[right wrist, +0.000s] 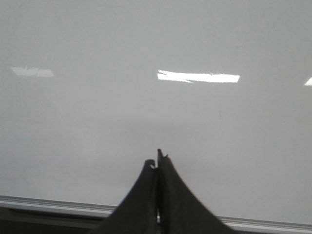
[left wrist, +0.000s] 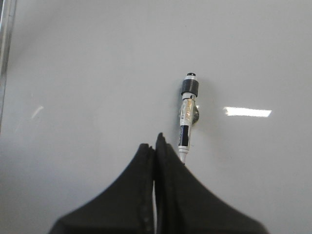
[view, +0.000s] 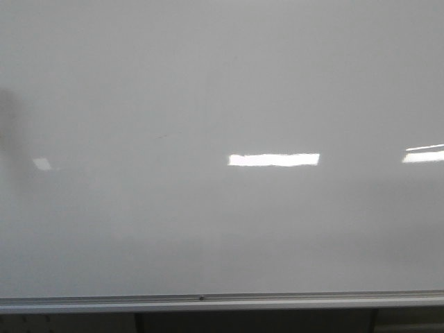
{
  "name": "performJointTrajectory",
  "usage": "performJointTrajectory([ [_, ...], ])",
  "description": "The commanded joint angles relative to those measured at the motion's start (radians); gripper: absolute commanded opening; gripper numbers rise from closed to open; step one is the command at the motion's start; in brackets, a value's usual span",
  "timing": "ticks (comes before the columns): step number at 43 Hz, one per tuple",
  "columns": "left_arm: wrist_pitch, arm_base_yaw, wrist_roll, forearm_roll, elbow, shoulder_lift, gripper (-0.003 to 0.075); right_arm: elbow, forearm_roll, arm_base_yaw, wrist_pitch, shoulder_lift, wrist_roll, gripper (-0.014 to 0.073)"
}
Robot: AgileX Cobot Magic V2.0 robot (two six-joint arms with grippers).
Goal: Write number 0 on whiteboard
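The glossy white-grey whiteboard (view: 222, 83) is filling the front view, bright rectangular reflections lying above its silver aluminium rail (view: 222, 300); no drawn 0 is showing. Only the left wrist view is showing a marker beyond the closed left gripper (left wrist: 156, 142), label unreadable. The right gripper (right wrist: 157, 160) is sitting closed, empty.

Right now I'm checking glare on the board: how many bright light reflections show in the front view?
3 on the whiteboard: a long one right of center, one cut off at the right edge, and a small faint one at far left.
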State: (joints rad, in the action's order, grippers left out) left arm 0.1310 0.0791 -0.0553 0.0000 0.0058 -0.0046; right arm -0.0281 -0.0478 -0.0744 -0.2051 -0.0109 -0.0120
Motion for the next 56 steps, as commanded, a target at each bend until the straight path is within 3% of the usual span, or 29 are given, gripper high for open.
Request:
performJointTrajectory([
  [1, -0.086, -0.001, -0.011, -0.011, 0.024, -0.017, -0.002, 0.0, 0.01, -0.001, 0.085, -0.015, -0.012, -0.0069],
  [24, -0.088, -0.001, -0.011, -0.011, 0.024, -0.017, -0.002, 0.0, 0.01, -0.001, 0.088, -0.015, -0.012, -0.0069],
  [32, -0.131, -0.001, -0.011, -0.011, 0.024, -0.017, -0.002, 0.0, 0.01, -0.001, 0.15, -0.015, -0.012, -0.0069],
  [37, -0.188, -0.001, -0.007, 0.0, 0.024, -0.017, -0.002, 0.009, 0.01, -0.001, 0.19, -0.015, -0.012, -0.0069],
  [46, -0.434, -0.001, -0.007, 0.0, -0.007, -0.017, -0.0019, 0.159, 0.01, -0.001, 0.128, -0.013, -0.012, -0.0067],
  [49, -0.401, -0.001, -0.007, 0.005, -0.068, -0.014, -0.0019, 0.239, 0.01, -0.001, 0.059, 0.001, -0.012, -0.0067],
  [56, -0.097, -0.001, -0.007, 0.02, -0.265, 0.061, -0.0019, 0.444, 0.008, -0.001, -0.114, 0.116, -0.012, -0.0066],
])
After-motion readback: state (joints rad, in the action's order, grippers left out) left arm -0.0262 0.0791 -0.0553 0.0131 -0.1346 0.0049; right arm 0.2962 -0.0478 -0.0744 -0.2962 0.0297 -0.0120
